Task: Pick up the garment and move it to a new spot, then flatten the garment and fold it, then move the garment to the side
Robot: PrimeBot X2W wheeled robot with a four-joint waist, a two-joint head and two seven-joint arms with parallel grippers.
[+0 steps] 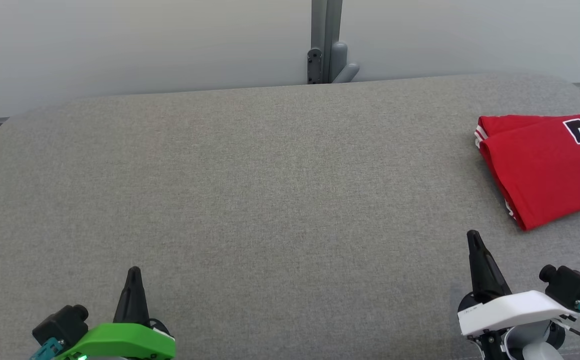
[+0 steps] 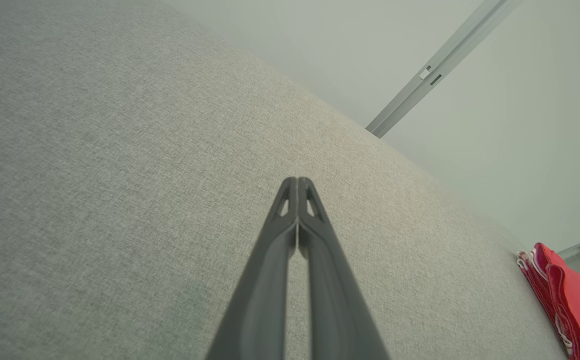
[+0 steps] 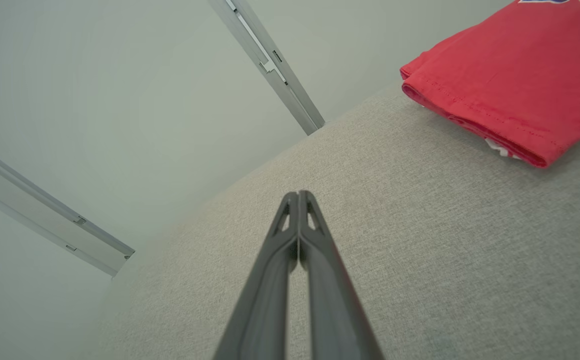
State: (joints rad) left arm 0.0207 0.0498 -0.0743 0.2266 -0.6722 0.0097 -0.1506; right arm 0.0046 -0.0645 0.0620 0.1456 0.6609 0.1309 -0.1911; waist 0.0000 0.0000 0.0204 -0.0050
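On the grey surface [image 1: 270, 190], far right, one folded garment [image 1: 540, 170] is laid, long axis slanted; left gripper [image 1: 134, 275] and right gripper [image 1: 473, 237] are closed, empty.

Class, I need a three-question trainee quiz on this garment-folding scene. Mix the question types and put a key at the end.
1. True or false: the red garment lies folded on the grey surface, with no end effector touching it.
2. Which is nearer the garment? A) left end effector B) right end effector
3. Fill in: both end effectors are ____ and hold nothing.
Key: 1 true; 2 B; 3 shut.
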